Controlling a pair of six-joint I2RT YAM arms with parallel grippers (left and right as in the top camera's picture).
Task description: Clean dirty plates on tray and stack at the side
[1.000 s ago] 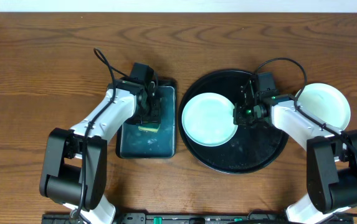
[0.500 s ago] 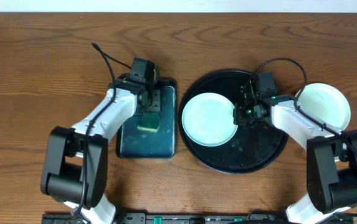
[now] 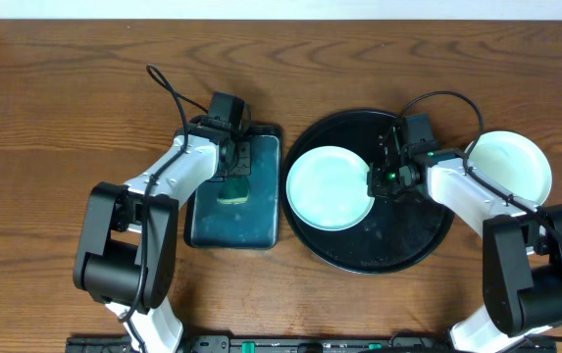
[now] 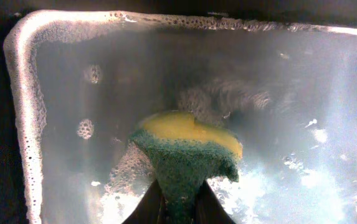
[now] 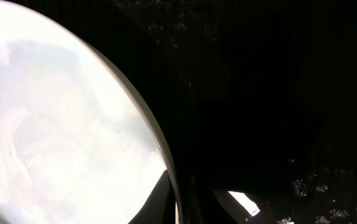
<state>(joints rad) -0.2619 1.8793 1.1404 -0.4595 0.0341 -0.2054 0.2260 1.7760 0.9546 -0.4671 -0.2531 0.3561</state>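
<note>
The left fingers were closed on the sponge. They pinched its rough green scouring layer, and the soft yellow foam side pointed away from them. The sponge was squeezed into a wedge shape. It hung over the small rectangular tray, a dark one with rounded corners that held shallow soapy water. White bubbles made a line along its rim. I could not tell if the sponge touched the water.

The right fingers were closed on the thin rim of a plate, at its right edge. This plate was round, smooth and pale bluish-white, and in the right wrist view its glazed surface carried a faint cloudy film. It lay in the left half of the black tray, which was large, round and glossy with a raised rim. Small drops speckled the tray's bottom.

A second plate, also round and pale, sat on the brown wooden bench, just beside the right side of the black tray. I could not tell whether it was one plate or several in a stack.
</note>
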